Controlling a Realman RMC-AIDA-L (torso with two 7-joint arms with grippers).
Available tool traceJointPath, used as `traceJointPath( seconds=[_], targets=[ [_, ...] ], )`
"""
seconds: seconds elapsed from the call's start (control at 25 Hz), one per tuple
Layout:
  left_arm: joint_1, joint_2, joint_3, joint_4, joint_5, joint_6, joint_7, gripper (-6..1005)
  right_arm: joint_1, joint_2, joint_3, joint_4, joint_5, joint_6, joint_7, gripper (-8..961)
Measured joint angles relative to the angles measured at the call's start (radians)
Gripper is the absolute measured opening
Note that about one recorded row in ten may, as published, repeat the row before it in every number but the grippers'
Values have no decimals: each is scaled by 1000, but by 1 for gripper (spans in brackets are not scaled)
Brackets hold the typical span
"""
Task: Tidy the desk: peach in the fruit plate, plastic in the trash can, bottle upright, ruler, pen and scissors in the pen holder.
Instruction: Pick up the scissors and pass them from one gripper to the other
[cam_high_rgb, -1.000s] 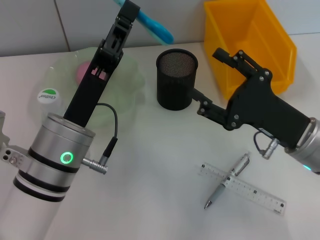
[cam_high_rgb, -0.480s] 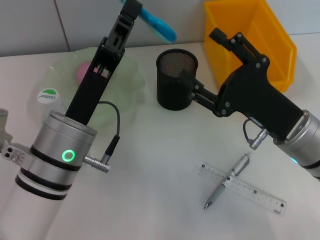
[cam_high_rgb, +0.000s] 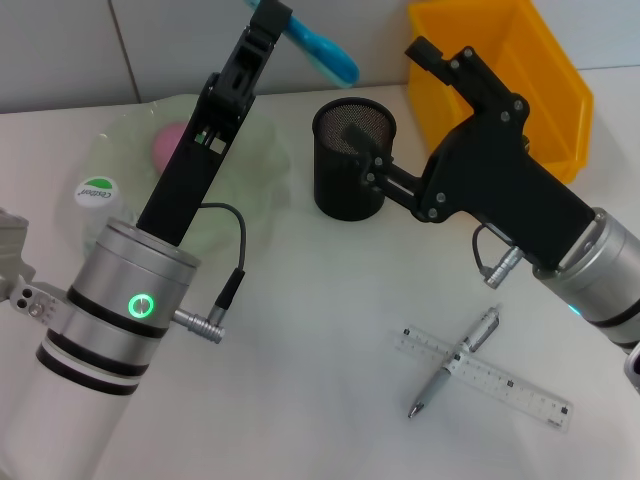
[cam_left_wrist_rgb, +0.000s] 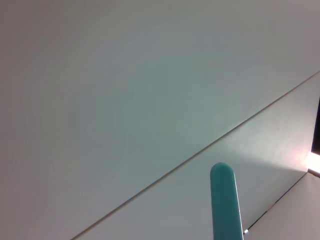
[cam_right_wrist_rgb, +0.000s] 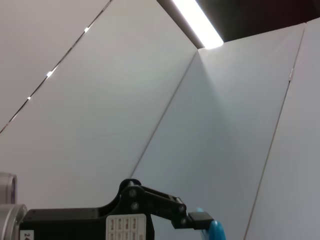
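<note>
The left pincer (cam_high_rgb: 268, 18) is raised high and closed on the teal plastic-handled scissors (cam_high_rgb: 318, 52), which stick out sideways above the back of the desk, a little to the left of the black mesh pen holder (cam_high_rgb: 353, 158). The step in hand seems to be passing the scissors to the right pincer, which can then bring them into this holder. To do that well, I think the right arm should first carry them right over the opening, turn them so the long axis points down, and lower them inside before letting go; a release from a tilt could make them catch the rim or tip the light cup. The right pincer (cam_high_rgb: 395, 125) stands open, both fingers high above the desk, coming to take the scissors. The white desk (cam_high_rgb: 300, 340) is smooth and matte; on it lie a clear plastic ruler (cam_high_rgb: 486, 376) with a silver pen (cam_high_rgb: 455, 362) across it, well apart from the holder. Behind are a yellow plastic bin (cam_high_rgb: 500, 70), a pale green plate (cam_high_rgb: 255, 150) with a pink peach (cam_high_rgb: 168, 142), and a plain panelled wall (cam_left_wrist_rgb: 125, 100).
</note>
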Motion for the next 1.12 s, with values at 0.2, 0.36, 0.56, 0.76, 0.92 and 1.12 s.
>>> traceJointPath(
  seconds=[0.2, 0.36, 0.56, 0.76, 0.92, 1.12],
  targets=[
    [0, 0, 0, 0, 0, 2, -4, 238, 23, 0, 0, 15, 1, 9, -44, 760],
    [0, 0, 0, 1, 0, 6, -6, 238, 42, 0, 1, 16, 1, 23, -54, 757],
    [0, 0, 0, 2, 1, 7, -14, 238, 59, 0, 2, 16, 2, 49, -56, 752],
    [0, 0, 0, 2, 1, 7, -14, 238, 72, 0, 3, 16, 2, 51, -62, 748],
    [-1, 0, 0, 2, 0, 9, -14, 238, 81, 1, 4, 30, 2, 51, -99, 744],
    [-2, 0, 0, 2, 1, 11, -15, 239, 82, 1, 5, 40, 2, 51, -129, 739]
  ],
)
